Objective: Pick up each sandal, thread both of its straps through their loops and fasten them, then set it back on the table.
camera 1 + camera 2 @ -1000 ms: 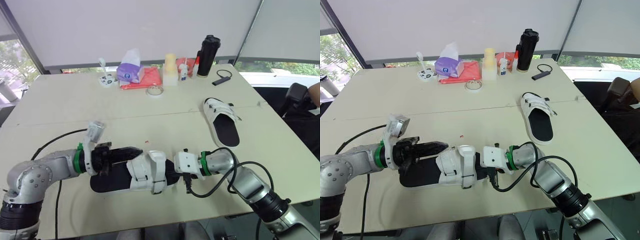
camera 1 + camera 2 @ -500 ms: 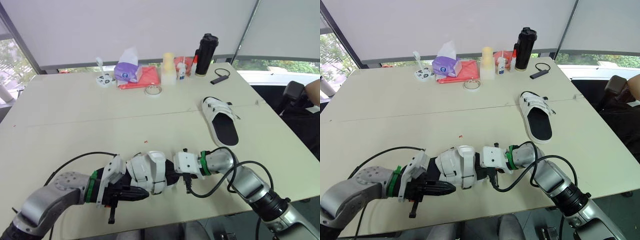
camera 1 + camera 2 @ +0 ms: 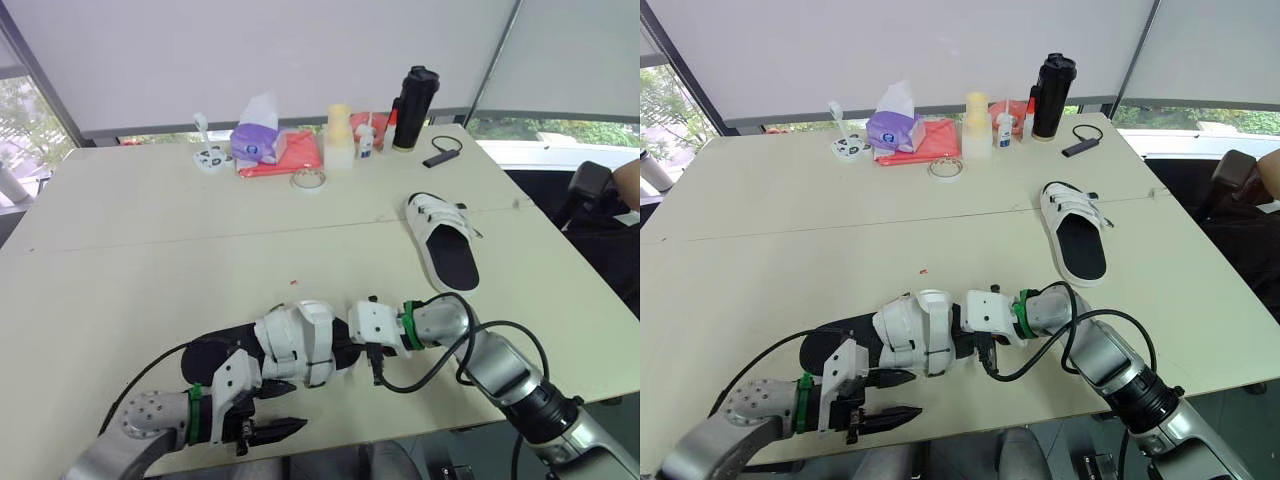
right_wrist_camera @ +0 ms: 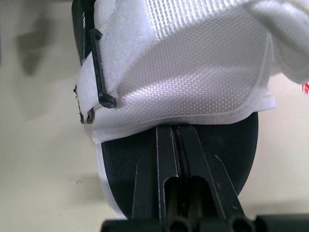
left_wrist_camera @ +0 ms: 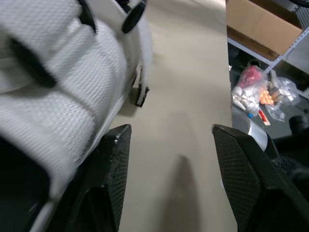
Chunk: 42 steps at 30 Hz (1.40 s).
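Currently: right gripper (image 4: 174, 137) is held closed on the near sandal's (image 3: 225, 355) footbed, under its white strap (image 3: 298, 335); left gripper (image 5: 166, 159) is spread, empty, just beside; sandal is lying on the table (image 3: 150, 230); fastening is judged in hand; the strap end is to be seized next.

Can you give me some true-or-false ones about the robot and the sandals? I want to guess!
1. The left gripper has its fingers open. True.
2. The left gripper is holding the near sandal. False: it holds nothing and is just beside that sandal.
3. The far sandal lies on the table, on the robot's right. True.
4. The black bottle has tipped over. False: it stands upright.
5. The right gripper has its fingers wide open. False: they are shut, over the near sandal's black footbed.
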Each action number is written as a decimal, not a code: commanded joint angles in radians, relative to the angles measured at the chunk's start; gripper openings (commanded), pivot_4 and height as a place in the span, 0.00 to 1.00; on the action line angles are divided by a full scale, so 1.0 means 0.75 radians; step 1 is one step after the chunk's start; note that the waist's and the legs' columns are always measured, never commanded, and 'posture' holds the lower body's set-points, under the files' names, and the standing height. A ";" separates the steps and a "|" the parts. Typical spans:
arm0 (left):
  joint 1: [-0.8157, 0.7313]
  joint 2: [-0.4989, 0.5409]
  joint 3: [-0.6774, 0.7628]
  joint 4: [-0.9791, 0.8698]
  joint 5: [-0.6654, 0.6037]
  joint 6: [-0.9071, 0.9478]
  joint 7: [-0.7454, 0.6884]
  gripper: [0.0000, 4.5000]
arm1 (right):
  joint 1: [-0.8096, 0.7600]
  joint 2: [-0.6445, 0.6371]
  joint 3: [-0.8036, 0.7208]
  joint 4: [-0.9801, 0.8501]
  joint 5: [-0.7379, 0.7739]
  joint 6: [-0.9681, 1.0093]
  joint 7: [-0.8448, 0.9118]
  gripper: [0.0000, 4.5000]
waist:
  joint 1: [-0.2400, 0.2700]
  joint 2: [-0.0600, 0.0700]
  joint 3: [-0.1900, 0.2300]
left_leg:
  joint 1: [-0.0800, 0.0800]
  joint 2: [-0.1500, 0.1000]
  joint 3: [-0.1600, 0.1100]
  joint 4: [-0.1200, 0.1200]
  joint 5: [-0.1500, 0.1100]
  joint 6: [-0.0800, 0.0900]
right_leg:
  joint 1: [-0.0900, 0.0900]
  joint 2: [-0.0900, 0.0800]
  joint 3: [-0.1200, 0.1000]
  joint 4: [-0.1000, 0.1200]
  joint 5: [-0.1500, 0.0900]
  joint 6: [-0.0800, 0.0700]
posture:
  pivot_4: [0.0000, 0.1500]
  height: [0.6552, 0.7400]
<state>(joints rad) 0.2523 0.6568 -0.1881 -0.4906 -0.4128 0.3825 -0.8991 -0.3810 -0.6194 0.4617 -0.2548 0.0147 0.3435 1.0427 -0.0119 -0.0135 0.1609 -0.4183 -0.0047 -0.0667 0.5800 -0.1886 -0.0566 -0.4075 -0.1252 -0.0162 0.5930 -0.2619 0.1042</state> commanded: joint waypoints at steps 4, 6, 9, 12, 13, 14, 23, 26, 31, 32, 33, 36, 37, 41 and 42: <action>-0.053 -0.097 -0.048 0.086 0.089 -0.119 0.046 0.61 | 0.063 -0.045 0.020 0.006 -0.068 0.133 -0.038 0.00 | 0.004 0.001 0.000 | 0.000 0.000 0.006 0.000 0.000 0.001 | 0.000 0.001 0.000 0.000 0.000 0.000 | 1.00 0.88; -0.078 -0.124 -0.068 0.120 0.108 -0.141 0.045 0.61 | 0.068 -0.050 0.018 -0.008 -0.067 0.145 -0.042 0.00 | 0.006 0.001 0.001 | 0.000 0.000 0.006 0.000 0.000 0.001 | 0.000 0.001 -0.001 0.000 0.000 0.000 | 1.00 0.88; -0.118 -0.184 -0.090 0.144 0.148 -0.172 0.090 0.61 | 0.074 -0.060 0.019 -0.022 -0.069 0.154 -0.051 0.00 | 0.024 0.006 0.002 | -0.002 0.000 0.007 0.005 0.000 0.001 | 0.001 0.001 -0.001 0.000 0.000 0.000 | 1.00 0.88; -0.107 -0.172 -0.078 0.132 0.155 -0.177 0.070 0.61 | 0.072 -0.059 0.021 -0.028 -0.065 0.165 -0.059 0.00 | 0.030 0.006 0.002 | -0.009 0.001 0.007 0.018 -0.003 0.005 | 0.000 0.001 -0.004 -0.001 0.000 0.000 | 1.00 0.88; -0.105 -0.172 -0.075 0.130 0.153 -0.179 0.065 0.61 | 0.072 -0.059 0.022 -0.029 -0.065 0.165 -0.060 0.00 | 0.028 0.009 0.001 | -0.011 0.003 0.007 0.018 -0.003 0.005 | 0.000 0.002 -0.005 -0.005 0.000 0.000 | 1.00 0.88; -0.107 -0.175 -0.074 0.132 0.147 -0.178 0.059 0.61 | 0.071 -0.058 0.023 -0.027 -0.067 0.165 -0.062 0.00 | 0.027 0.011 0.002 | -0.012 0.006 0.007 0.018 -0.003 0.006 | 0.001 0.002 -0.010 -0.013 0.001 -0.001 | 1.00 0.88; -0.167 -0.219 -0.091 0.156 0.057 -0.092 0.012 0.61 | 0.084 -0.055 0.031 -0.039 -0.073 0.175 -0.077 0.00 | 0.035 0.011 0.002 | -0.013 0.012 0.013 0.018 -0.004 0.007 | 0.002 0.000 -0.022 -0.019 0.006 -0.006 | 1.00 0.88; -0.180 -0.234 -0.091 0.161 0.024 -0.053 0.005 0.61 | 0.089 -0.056 0.033 -0.042 -0.075 0.177 -0.080 0.00 | 0.034 0.011 0.002 | -0.013 0.012 0.013 0.019 -0.004 0.007 | 0.002 0.000 -0.022 -0.019 0.006 -0.006 | 1.00 0.88; -0.196 -0.248 -0.103 0.181 0.000 -0.023 -0.025 0.61 | 0.099 -0.061 0.033 -0.052 -0.076 0.184 -0.085 0.00 | 0.035 0.011 0.002 | -0.012 0.011 0.014 0.020 -0.004 0.007 | 0.003 0.000 -0.023 -0.017 0.007 -0.005 | 1.00 0.88; -0.204 -0.253 -0.111 0.197 -0.002 -0.024 -0.038 0.61 | 0.101 -0.063 0.032 -0.052 -0.077 0.184 -0.086 0.00 | 0.035 0.011 0.002 | -0.012 0.009 0.014 0.019 -0.004 0.007 | 0.003 0.000 -0.023 -0.017 0.010 -0.004 | 1.00 0.88; -0.211 -0.258 -0.119 0.218 0.003 -0.031 -0.047 0.61 | 0.102 -0.064 0.031 -0.053 -0.077 0.186 -0.088 0.00 | 0.035 0.011 0.002 | -0.012 0.008 0.013 0.019 -0.004 0.007 | 0.003 0.000 -0.023 -0.017 0.012 -0.003 | 1.00 0.88; -0.222 -0.270 -0.129 0.250 0.015 -0.047 -0.056 0.61 | 0.106 -0.065 0.029 -0.058 -0.079 0.190 -0.090 0.00 | 0.035 0.010 0.002 | -0.012 0.007 0.013 0.020 -0.004 0.007 | 0.003 0.000 -0.023 -0.017 0.014 -0.004 | 1.00 0.88; -0.223 -0.274 -0.130 0.254 0.017 -0.049 -0.054 0.61 | 0.107 -0.065 0.030 -0.060 -0.080 0.191 -0.091 0.00 | 0.035 0.011 0.001 | -0.012 0.007 0.013 0.020 -0.004 0.007 | 0.003 0.000 -0.023 -0.017 0.014 -0.004 | 1.00 0.88; -0.231 -0.299 -0.132 0.261 0.014 -0.031 -0.035 0.49 | 0.110 -0.065 0.030 -0.066 -0.082 0.195 -0.094 0.00 | 0.036 0.011 0.001 | -0.012 0.007 0.012 0.020 -0.004 0.007 | 0.004 0.000 -0.023 -0.017 0.014 -0.004 | 1.00 0.88; -0.233 -0.302 -0.129 0.260 0.011 -0.024 -0.031 0.43 | 0.111 -0.064 0.030 -0.067 -0.082 0.197 -0.095 0.00 | 0.036 0.011 0.001 | -0.012 0.007 0.012 0.020 -0.004 0.007 | 0.004 0.000 -0.023 -0.017 0.014 -0.004 | 1.00 0.88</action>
<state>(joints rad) 0.0880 0.4416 -0.2853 -0.2959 -0.4041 0.3624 -0.9440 -0.3299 -0.6478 0.4427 -0.3493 -0.0078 0.4420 0.9683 0.0151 -0.0056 0.1619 -0.4273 0.0004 -0.0574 0.5948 -0.1913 -0.0514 -0.4047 -0.1250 -0.0331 0.5802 -0.2514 0.1011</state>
